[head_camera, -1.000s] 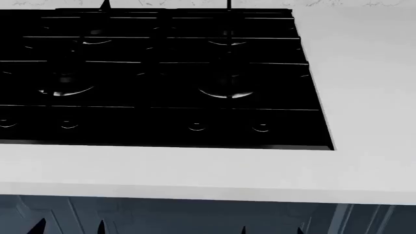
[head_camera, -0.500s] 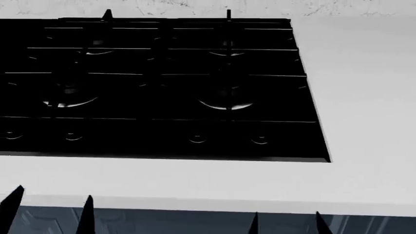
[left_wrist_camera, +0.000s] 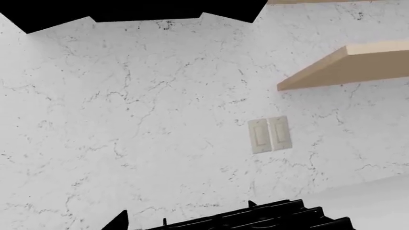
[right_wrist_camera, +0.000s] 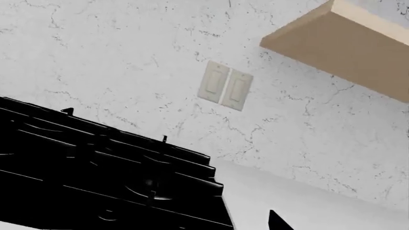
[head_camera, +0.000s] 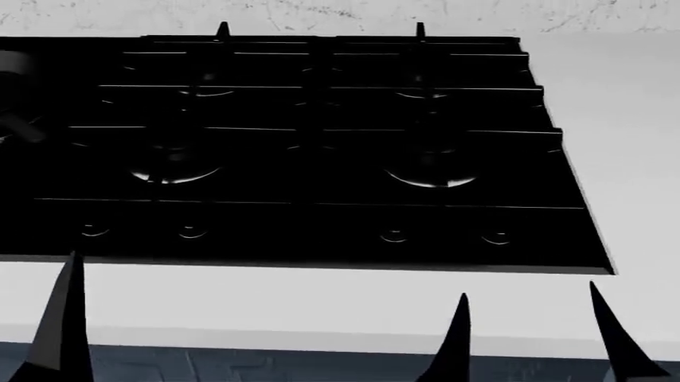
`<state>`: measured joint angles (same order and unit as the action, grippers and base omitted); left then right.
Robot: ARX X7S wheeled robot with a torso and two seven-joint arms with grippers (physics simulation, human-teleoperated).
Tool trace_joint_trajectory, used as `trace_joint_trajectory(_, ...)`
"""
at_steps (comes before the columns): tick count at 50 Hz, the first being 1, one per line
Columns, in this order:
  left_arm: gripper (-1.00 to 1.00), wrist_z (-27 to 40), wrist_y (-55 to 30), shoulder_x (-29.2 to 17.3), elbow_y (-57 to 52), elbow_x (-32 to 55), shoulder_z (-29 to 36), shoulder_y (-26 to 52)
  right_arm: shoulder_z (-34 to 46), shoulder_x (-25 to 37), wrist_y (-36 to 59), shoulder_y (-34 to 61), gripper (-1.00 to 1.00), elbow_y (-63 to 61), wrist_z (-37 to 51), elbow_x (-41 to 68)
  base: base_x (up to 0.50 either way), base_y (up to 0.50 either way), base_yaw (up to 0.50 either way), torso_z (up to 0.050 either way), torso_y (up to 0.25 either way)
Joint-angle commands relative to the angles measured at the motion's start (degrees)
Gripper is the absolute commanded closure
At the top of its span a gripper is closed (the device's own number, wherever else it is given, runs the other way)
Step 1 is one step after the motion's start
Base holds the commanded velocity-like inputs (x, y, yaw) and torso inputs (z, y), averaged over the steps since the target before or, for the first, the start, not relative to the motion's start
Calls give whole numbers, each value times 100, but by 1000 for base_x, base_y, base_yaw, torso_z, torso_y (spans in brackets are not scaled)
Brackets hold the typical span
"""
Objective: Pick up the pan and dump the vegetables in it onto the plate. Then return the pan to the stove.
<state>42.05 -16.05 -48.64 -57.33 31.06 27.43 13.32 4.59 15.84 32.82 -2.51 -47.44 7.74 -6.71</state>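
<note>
Stove (head_camera: pixel 318 143): head view shows knobs and burners. Wall switch (right_wrist_camera: pixel 225 86): wrist views only. Right gripper (head_camera: pixel 531 334) fingers spread; left gripper (head_camera: pixel 59 326) indeterminate.

From my head camera the stove (head_camera: pixel 318 151) sits set into the counter (head_camera: pixel 318 306), filling the left and middle of the view. A strip of counter runs in front of it, more counter spreads out to its right, and the wall (head_camera: pixel 318 12) stands behind. The knobs (head_camera: pixel 393 235) line the stove's near edge, burners (head_camera: pixel 431 177) behind them. At the far left edge, something rests on the stove, cut off. My left end effector (head_camera: pixel 59 334) pokes up at the near left, before the counter edge; my right end effector (head_camera: pixel 531 342) at the near right. On the wall, a switch plate (right_wrist_camera: pixel 225 86) hangs above the counter, right of the stove, with a shelf (right_wrist_camera: pixel 345 43) higher up.
</note>
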Motion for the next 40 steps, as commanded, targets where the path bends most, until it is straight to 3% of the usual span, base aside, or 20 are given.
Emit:
trace_joint_trajectory(1, -100, 1466, 632, -1384, -263, 572, 1480, 1148, 125, 152, 490, 96, -100, -545, 1, -218, 0, 500, 0, 50, 113)
trace_joint_trajectory(5, -100, 1744, 797, -1569, -260, 563, 2090, 1640, 135, 160, 491, 95, -100, -574, -3, -211, 0, 500, 0, 50, 115)
trace_joint_trajectory(11, -100, 1901, 931, -1666, -241, 564, 2443, 1913, 203, 177, 488, 100, -100, -580, 7, -244, 0, 500, 0, 50, 114)
trace_joint_trajectory(40, -100, 1954, 1361, -1735, -13, 344, 2722, 1824, 545, 157, 453, 319, -100, -224, -11, -231, 0, 500, 0, 50, 114)
